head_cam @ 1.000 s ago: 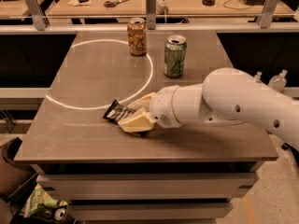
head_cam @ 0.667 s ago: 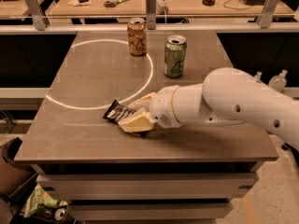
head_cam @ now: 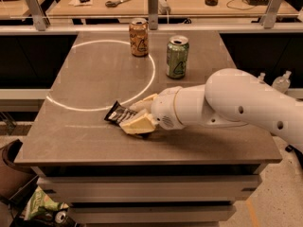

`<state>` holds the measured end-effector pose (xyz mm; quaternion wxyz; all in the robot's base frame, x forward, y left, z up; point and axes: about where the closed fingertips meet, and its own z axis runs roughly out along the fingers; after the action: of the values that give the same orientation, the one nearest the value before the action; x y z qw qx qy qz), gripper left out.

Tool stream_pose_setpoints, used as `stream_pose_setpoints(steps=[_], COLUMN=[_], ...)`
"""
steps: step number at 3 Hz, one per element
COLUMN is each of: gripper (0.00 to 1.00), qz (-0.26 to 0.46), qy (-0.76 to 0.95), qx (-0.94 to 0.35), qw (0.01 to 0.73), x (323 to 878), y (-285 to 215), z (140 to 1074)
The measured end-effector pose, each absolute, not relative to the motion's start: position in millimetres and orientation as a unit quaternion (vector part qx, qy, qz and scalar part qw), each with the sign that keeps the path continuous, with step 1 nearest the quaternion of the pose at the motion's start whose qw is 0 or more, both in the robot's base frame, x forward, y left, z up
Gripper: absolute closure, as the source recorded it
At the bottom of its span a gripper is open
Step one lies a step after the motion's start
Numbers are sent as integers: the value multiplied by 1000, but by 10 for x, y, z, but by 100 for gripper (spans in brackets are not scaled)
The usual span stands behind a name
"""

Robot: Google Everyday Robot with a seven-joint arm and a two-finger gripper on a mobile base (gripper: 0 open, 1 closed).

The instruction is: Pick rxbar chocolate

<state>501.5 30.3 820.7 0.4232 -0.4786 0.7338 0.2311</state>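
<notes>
Single view: high, before surface [head_cam: 90, 82] front edge, tilted down, mid-range; pincer [head_cam: 128, 117] low on surface, centre-left of frame.

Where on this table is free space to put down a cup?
The widest bare patch is the left half of the table, between the orange-brown can and the rxbar chocolate. Another lies behind the arm, right of the green can. Front centre is crowded: the tool sits at the bar there.
</notes>
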Motion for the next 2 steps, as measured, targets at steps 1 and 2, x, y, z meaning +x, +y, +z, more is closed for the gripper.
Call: stream_pose_setpoints(steps=[1, 2], gripper=[100, 100], qz=[208, 189], qy=[718, 700], qx=[-499, -517], qw=[438, 455], x=[5166, 5321], y=[324, 319], z=[8586, 8979])
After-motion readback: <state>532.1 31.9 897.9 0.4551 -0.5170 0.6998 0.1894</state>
